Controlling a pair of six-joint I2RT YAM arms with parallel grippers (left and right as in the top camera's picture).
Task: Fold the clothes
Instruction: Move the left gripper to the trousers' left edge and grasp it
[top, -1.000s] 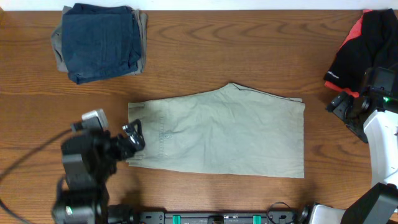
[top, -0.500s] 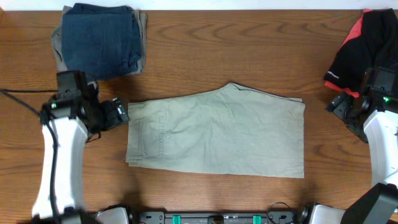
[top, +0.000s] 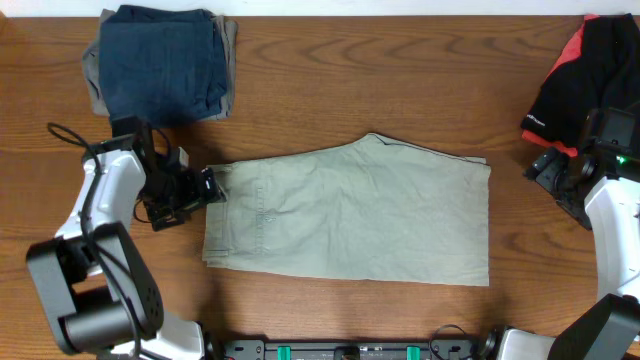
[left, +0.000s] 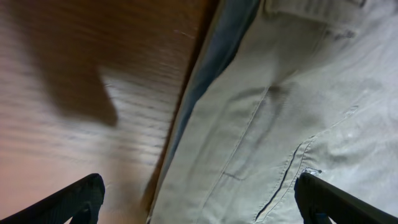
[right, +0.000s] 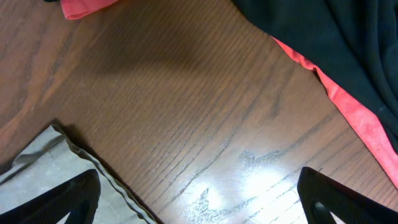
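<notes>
The beige khaki shorts (top: 350, 212) lie flat, folded in half, in the middle of the table, waistband to the left. My left gripper (top: 207, 187) is open at the shorts' left edge, by the waistband. In the left wrist view the beige cloth (left: 280, 118) with its stitched pocket seam fills the right side, with both fingertips wide apart at the bottom corners (left: 199, 202). My right gripper (top: 545, 165) is open above bare wood just right of the shorts' top right corner, a hem corner of which shows in the right wrist view (right: 37, 168).
A folded dark blue denim garment (top: 160, 65) on a grey-green one sits at the back left. A black and red garment (top: 575, 75) is heaped at the back right, also in the right wrist view (right: 336, 56). A black rail (top: 340, 350) runs along the front edge.
My left arm has come down and turned its gripper at the shorts' left edge. The shorts and the right arm have not moved.
</notes>
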